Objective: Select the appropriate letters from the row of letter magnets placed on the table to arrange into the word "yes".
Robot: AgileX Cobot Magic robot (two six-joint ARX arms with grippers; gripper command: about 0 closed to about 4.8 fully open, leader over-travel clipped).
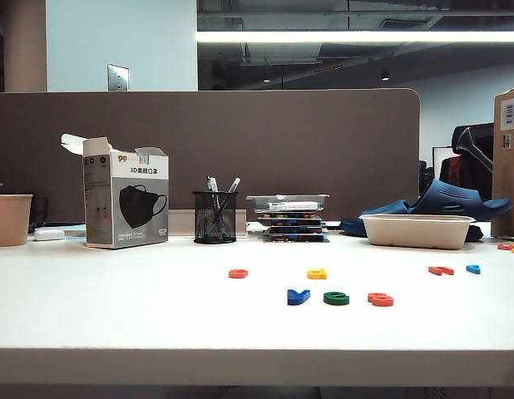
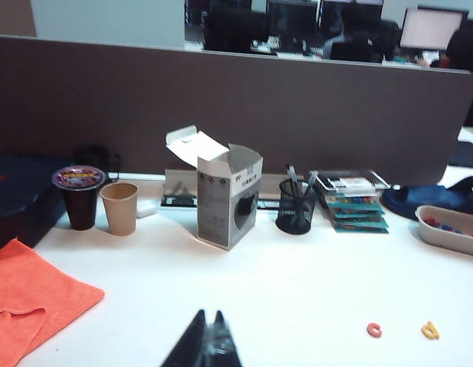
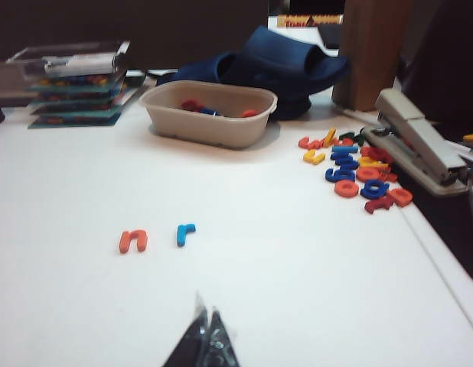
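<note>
tbl (image 1: 116,324) front open | rear blocked: mask box (image 1: 124,204), pen cup (image 1: 214,217), tray (image 1: 417,230)

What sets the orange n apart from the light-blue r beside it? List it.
Colour: the orange n is orange-red, the light-blue r light blue.
Size: the n looks wider, the r narrower.
Shape: the n is an arch on two legs, the r one stem with a short hook.
Both lie flat on the white table, side by side but apart.

Only the fingertips of each arm show. The left gripper (image 2: 208,336) ends in two slim black fingers (image 2: 192,345), tapering to narrow tips with a glossy sheen. The right gripper (image 3: 207,330) looks alike: dark, wedge-shaped fingers (image 3: 193,344) with a shiny, clear-looking covering catching light near the tips.
</note>
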